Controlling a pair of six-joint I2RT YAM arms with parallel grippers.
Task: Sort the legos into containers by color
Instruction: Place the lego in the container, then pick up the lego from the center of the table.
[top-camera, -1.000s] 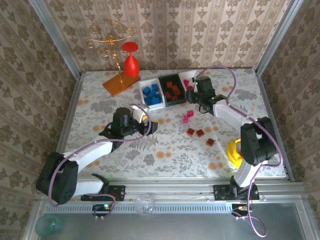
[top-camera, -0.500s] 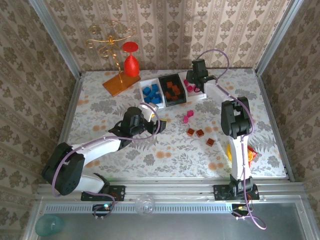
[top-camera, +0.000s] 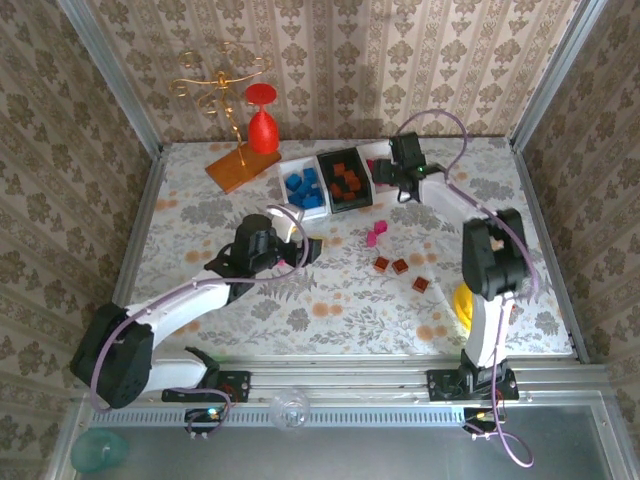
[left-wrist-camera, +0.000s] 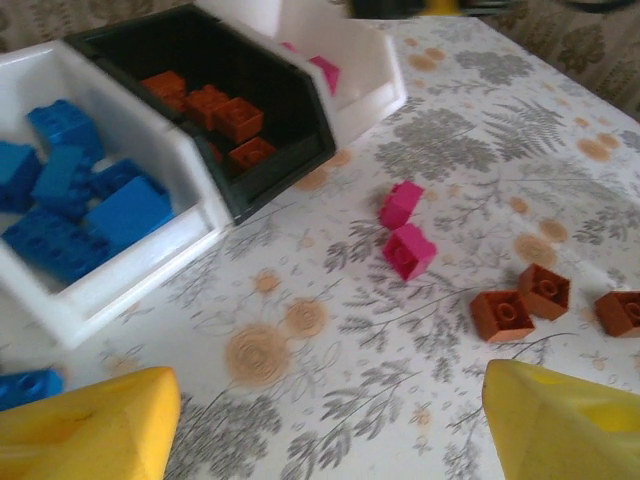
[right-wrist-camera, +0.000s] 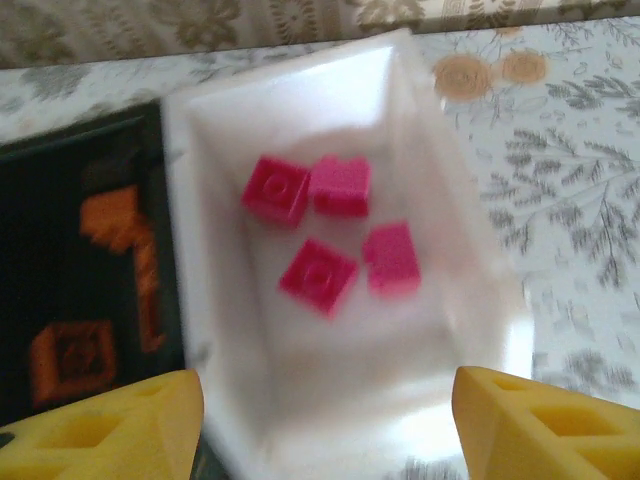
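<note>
My left gripper (top-camera: 306, 246) (left-wrist-camera: 330, 430) hovers open over bare table, its yellow fingers (left-wrist-camera: 90, 430) wide apart. Ahead of it lie two pink legos (left-wrist-camera: 408, 248) (top-camera: 375, 235) and three orange-brown legos (left-wrist-camera: 502, 314) (top-camera: 400, 266). A loose blue lego (left-wrist-camera: 25, 386) lies by its left finger. My right gripper (top-camera: 386, 178) (right-wrist-camera: 325, 425) is open above the white bin (right-wrist-camera: 440, 200) (top-camera: 380, 160) that holds several pink legos (right-wrist-camera: 318, 275). The black bin (top-camera: 345, 180) (left-wrist-camera: 300, 140) holds orange-brown legos. The other white bin (top-camera: 303, 190) (left-wrist-camera: 190, 200) holds blue legos (left-wrist-camera: 70, 185).
An orange board (top-camera: 238, 168) with a gold wire stand and a red glass (top-camera: 262, 125) stands at the back left. A yellow packet (top-camera: 466, 302) lies beside the right arm. Metal frame rails run along both sides of the table.
My right gripper swung over the pink bin, then drew back a little. My left gripper is about where it was.
</note>
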